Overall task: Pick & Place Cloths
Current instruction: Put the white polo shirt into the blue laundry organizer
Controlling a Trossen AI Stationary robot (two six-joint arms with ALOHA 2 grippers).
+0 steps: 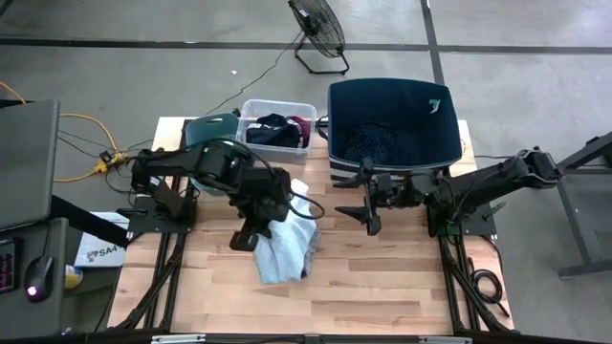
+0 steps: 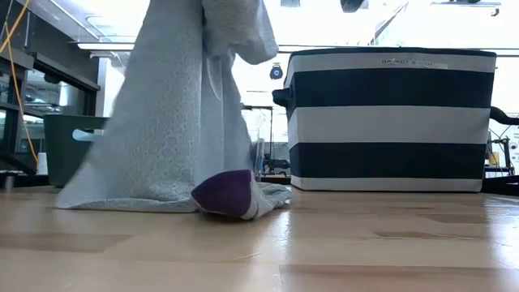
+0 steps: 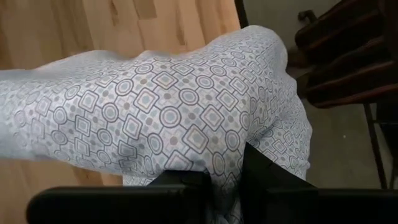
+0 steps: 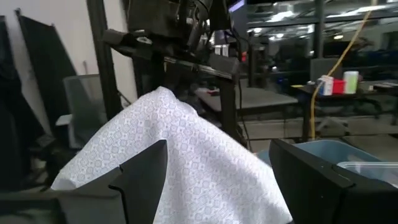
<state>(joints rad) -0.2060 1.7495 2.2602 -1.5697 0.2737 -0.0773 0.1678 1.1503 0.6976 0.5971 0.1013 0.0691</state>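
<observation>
The wooden desk [image 1: 382,277] carries a navy-and-white striped bin [image 1: 390,122] at its back edge, with a navy dotted cloth [image 1: 378,143] inside. Left of this bin stands a clear plastic bin [image 1: 277,127] that holds the black cloth [image 1: 271,132] and the maroon cloth [image 1: 300,125]. In front of the clear bin, the large pale-blue patterned cloth [image 1: 284,245] hangs from the left gripper [image 1: 260,222], whose fingers are closed on it; its lower end lies on the desk. The right gripper [image 1: 363,204] waits just before the striped bin, fingers wide apart.
</observation>
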